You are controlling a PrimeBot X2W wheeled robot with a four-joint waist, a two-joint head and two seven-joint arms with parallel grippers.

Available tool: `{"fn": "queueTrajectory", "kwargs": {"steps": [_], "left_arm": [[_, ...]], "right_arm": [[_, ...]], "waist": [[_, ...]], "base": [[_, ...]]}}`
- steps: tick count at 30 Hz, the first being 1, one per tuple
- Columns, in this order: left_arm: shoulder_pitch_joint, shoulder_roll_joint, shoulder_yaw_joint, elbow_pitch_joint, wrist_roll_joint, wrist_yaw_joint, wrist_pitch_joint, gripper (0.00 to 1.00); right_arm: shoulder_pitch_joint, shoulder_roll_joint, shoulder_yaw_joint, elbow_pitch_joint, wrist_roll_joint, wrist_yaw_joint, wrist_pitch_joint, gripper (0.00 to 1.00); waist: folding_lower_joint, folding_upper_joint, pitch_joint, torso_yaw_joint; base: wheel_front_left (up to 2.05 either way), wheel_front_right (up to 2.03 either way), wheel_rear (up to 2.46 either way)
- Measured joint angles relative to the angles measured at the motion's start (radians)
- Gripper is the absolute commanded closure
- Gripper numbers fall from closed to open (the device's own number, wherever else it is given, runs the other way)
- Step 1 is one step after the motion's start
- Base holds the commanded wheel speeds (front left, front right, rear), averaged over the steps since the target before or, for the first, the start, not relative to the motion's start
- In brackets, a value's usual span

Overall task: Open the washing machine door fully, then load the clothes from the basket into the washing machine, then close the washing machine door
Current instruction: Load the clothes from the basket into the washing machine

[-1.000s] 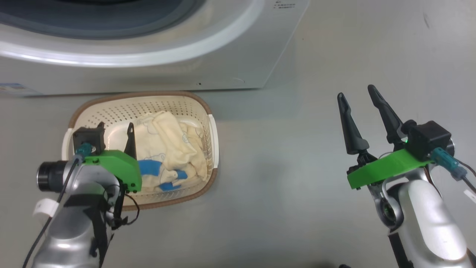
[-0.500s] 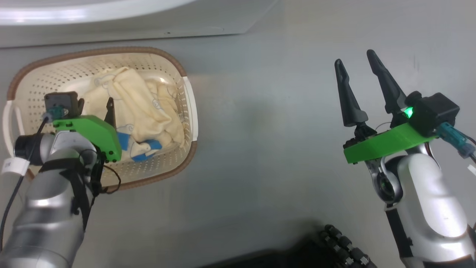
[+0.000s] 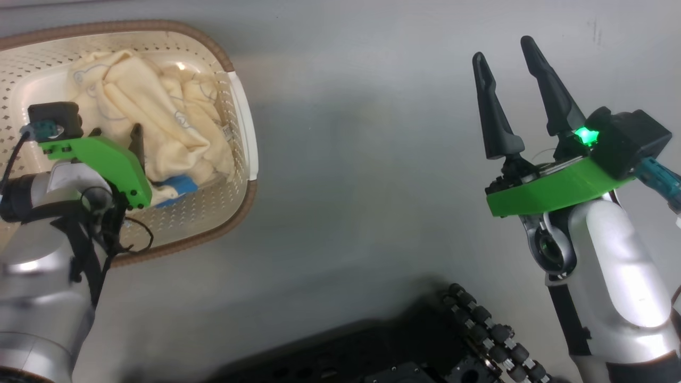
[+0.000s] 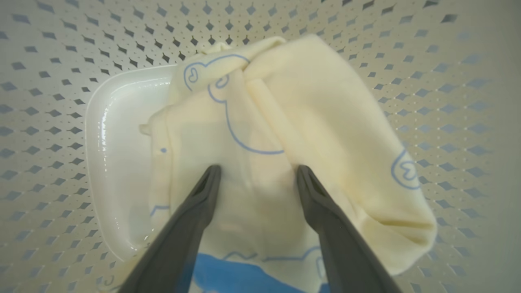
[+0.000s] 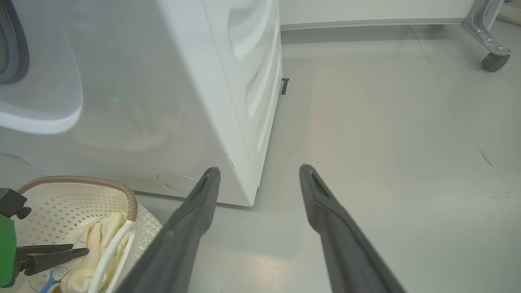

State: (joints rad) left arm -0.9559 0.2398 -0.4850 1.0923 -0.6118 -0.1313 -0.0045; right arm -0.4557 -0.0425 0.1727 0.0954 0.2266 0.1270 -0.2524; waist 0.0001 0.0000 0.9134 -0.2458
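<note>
The left arm point(image 3: 42, 266) is bending down into the basket point(image 3: 213, 199), and its left gripper point(image 4: 256, 171) is standing wide open right over the clothes point(image 4: 325, 122), holding nothing

The basket point(image 3: 213, 199) is cream plastic with perforated walls; its solid bottom is glossy and carries highlights. Its rim point(image 3: 159, 25) is brown with a woven-look texture, and the side handle point(image 3: 246, 127) is smooth white plastic. The clothes point(image 3: 154, 122) are soft, matt cream cloth with blue printed lines and blue trim. The washing machine point(image 5: 163, 81) has smooth, glossy white panels that show reflections. The floor point(image 3: 372, 186) is smooth grey with a low sheen. The left end effector point(image 4: 256, 173) and right end effector point(image 3: 503, 50) have matt dark grey, plastic-looking fingers. The bracket point(image 3: 553, 186) is matt green plastic; the right forearm point(image 3: 622, 276) is glossy silver.
</note>
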Motion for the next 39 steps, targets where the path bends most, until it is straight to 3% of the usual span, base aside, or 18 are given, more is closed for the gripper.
{"fn": "queueTrajectory", "kwargs": {"steps": [9, 10, 11, 12, 13, 14, 23, 39], "left_arm": [[-0.02, 0.041, -0.046, 0.014, -0.111, 0.0, 0.064, 0.0], [-0.024, 0.042, -0.048, 0.021, -0.117, 0.0, 0.069, 0.07], [-0.028, 0.043, -0.051, 0.029, -0.124, 0.0, 0.074, 0.48], [-0.03, 0.043, -0.056, 0.035, -0.13, 0.0, 0.077, 0.68], [-0.03, 0.043, -0.063, 0.038, -0.135, 0.0, 0.077, 0.68], [-0.03, 0.042, -0.067, 0.04, -0.141, 0.0, 0.077, 1.0], [-0.03, 0.041, -0.103, 0.091, -0.155, 0.0, 0.029, 1.0], [-0.029, -0.026, -0.143, 0.154, -0.11, 0.041, -0.223, 1.0]], "right_arm": [[-0.004, 0.0, 0.02, -0.01, 0.027, 0.0, 0.0, 0.0], [-0.004, 0.0, 0.021, -0.01, 0.03, 0.0, 0.0, 0.0], [-0.004, 0.0, 0.021, -0.01, 0.03, 0.0, 0.0, 0.0], [-0.004, 0.0, 0.021, -0.01, 0.03, 0.0, 0.0, 0.0], [-0.004, 0.0, 0.022, -0.01, 0.031, 0.0, 0.0, 0.0], [-0.004, 0.0, 0.022, -0.01, 0.033, 0.0, 0.0, 0.0], [-0.004, 0.0, 0.015, -0.006, 0.038, 0.0, 0.0, 0.0], [0.01, 0.0, -0.026, 0.033, -0.002, 0.0, 0.0, 0.0]], "waist": [[-0.0001, 0.0, 0.041, -0.037], [-0.0001, 0.0, 0.044, -0.04], [0.0, 0.0, 0.046, -0.043], [0.0, 0.0, 0.047, -0.045], [0.0, 0.0, 0.046, -0.048], [0.0, 0.0001, 0.045, -0.049], [0.0, 0.0, 0.022, -0.048], [-0.0001, 0.0, -0.129, 0.03]], "base": [[0.0, 0.0, 0.0], [0.0, 0.0, 0.0], [0.0, 0.0, 0.0], [0.0, 0.0, 0.0], [0.0, 0.0, 0.0], [0.0, 0.0, 0.0], [0.0, 0.0, 0.0], [0.0, 0.0, 0.0]]}}
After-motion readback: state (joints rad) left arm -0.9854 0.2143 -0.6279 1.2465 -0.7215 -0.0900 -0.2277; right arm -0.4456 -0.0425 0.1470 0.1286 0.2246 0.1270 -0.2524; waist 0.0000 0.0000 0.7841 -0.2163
